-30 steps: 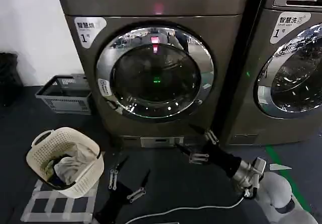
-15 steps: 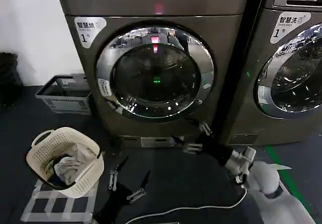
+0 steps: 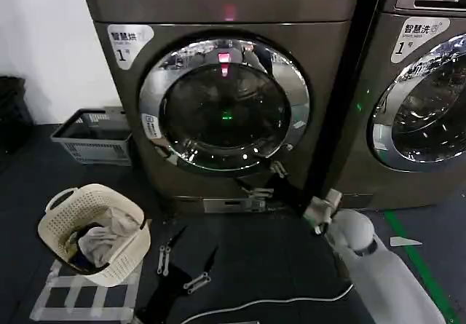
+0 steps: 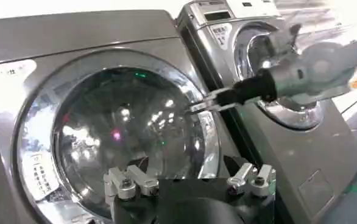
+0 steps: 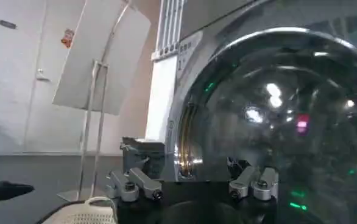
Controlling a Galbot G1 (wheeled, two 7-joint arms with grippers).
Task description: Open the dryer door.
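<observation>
The dryer door (image 3: 224, 104) is a round dark glass window in a chrome ring, and it is shut on the grey dryer front. My right gripper (image 3: 261, 180) is open just below the door's lower right rim, fingers pointing toward the chrome ring. In the right wrist view the right gripper (image 5: 194, 182) is spread wide in front of the chrome rim (image 5: 187, 143). My left gripper (image 3: 182, 264) hangs open low over the dark floor, away from the door. In the left wrist view the left gripper (image 4: 189, 182) faces the door (image 4: 117, 134), and the right gripper (image 4: 197, 107) reaches across it.
A second machine (image 3: 422, 98) stands close on the right. A white laundry basket (image 3: 95, 229) with clothes sits on the floor at the left, and a grey crate (image 3: 95, 136) is behind it. A white cable (image 3: 262, 303) lies on the floor.
My right arm has moved up and to the left, bringing its open gripper from the floor area to the door's lower right rim. The left gripper has not moved.
</observation>
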